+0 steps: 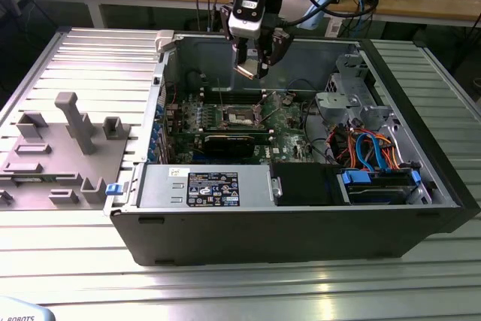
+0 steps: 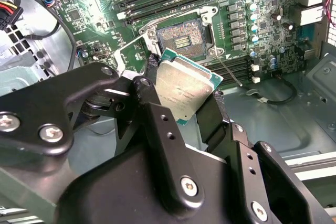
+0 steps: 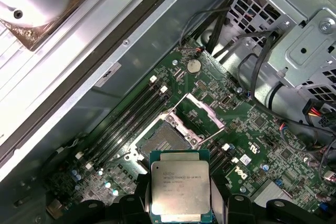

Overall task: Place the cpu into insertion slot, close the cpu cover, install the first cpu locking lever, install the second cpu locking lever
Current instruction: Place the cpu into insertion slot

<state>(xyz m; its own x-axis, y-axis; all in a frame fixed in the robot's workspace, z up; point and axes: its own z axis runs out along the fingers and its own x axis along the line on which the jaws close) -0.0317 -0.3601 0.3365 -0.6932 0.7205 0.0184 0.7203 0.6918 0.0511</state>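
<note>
My gripper (image 1: 252, 65) hangs above the open computer case, shut on the cpu (image 1: 249, 70), a small square chip with a silver-grey top. Both wrist views show the cpu (image 2: 184, 85) (image 3: 180, 182) clamped by its edges between the black fingers (image 2: 210, 119). The insertion slot (image 3: 163, 140) (image 2: 181, 35) (image 1: 240, 116) lies open on the green motherboard, below the chip and apart from it, with its dark centre bare. The cpu cover (image 3: 202, 111), a silver frame, stands tilted up beside the slot. A thin locking lever (image 2: 228, 69) sticks out next to the slot.
The case walls (image 1: 421, 148) surround the board. A labelled power supply (image 1: 207, 186) sits at the front, and a drive cage (image 1: 353, 88) with blue and orange cables (image 1: 368, 148) at the exterior view's right. Memory slots (image 3: 131, 124) flank the socket. A grey fixture (image 1: 68, 148) lies outside, at the left.
</note>
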